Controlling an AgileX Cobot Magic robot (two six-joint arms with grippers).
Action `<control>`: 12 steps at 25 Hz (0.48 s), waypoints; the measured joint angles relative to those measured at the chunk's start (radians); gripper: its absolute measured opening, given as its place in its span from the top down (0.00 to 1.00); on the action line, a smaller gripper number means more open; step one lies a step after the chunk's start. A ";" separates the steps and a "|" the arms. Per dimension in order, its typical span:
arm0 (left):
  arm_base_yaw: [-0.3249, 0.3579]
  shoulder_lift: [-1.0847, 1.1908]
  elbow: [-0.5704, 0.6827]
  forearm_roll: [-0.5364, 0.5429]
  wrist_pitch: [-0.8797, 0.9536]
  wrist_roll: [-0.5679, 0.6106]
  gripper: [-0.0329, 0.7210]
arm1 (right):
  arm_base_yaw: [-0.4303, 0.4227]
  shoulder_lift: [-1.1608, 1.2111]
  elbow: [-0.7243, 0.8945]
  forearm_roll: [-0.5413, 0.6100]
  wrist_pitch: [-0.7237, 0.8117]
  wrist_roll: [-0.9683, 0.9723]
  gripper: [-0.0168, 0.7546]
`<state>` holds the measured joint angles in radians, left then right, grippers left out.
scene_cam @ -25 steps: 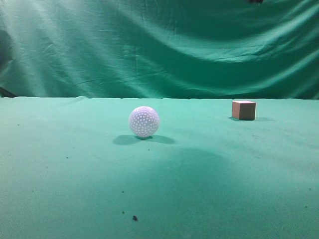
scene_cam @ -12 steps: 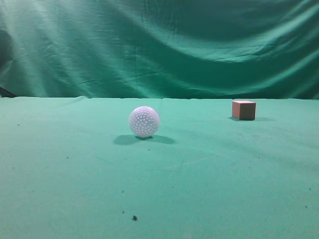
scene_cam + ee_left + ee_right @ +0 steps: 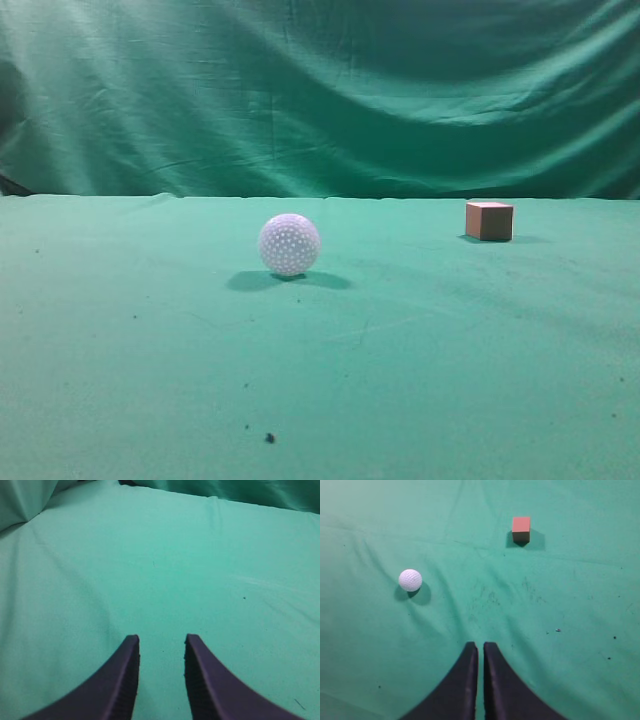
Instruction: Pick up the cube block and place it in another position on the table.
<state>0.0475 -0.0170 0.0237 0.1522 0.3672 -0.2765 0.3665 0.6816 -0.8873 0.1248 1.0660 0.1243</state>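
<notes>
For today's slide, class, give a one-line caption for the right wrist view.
Shut right claw above the table, cube block and white ball lying apart ahead.

Both arms outside exterior view, wrist views cropping gripper bases

The left pincer [image 3: 161,645] is parted and empty; the right pincer [image 3: 480,652] is nearly closed.

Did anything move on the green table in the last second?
Only a dark bit at the top edge and a big soft shadow on the table went away. The cube block and the white ball stayed where they were.
</notes>
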 joint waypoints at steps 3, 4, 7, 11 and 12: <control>0.000 0.000 0.000 0.000 0.000 0.000 0.61 | 0.000 -0.055 0.008 0.024 0.062 -0.002 0.98; 0.000 0.000 0.000 0.000 0.000 0.000 0.61 | 0.000 -0.067 0.010 0.026 0.089 -0.002 0.98; 0.000 0.000 0.000 0.000 0.000 0.000 0.61 | 0.000 -0.080 0.011 0.029 0.126 -0.004 0.98; 0.000 0.000 0.000 0.000 0.000 0.000 0.61 | 0.000 -0.082 0.012 -0.003 0.113 -0.008 0.98; 0.000 0.000 0.000 0.000 0.000 0.000 0.61 | 0.000 -0.090 0.018 -0.023 0.088 -0.010 0.98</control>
<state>0.0475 -0.0170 0.0237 0.1522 0.3672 -0.2765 0.3665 0.5918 -0.8692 0.1022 1.1536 0.1139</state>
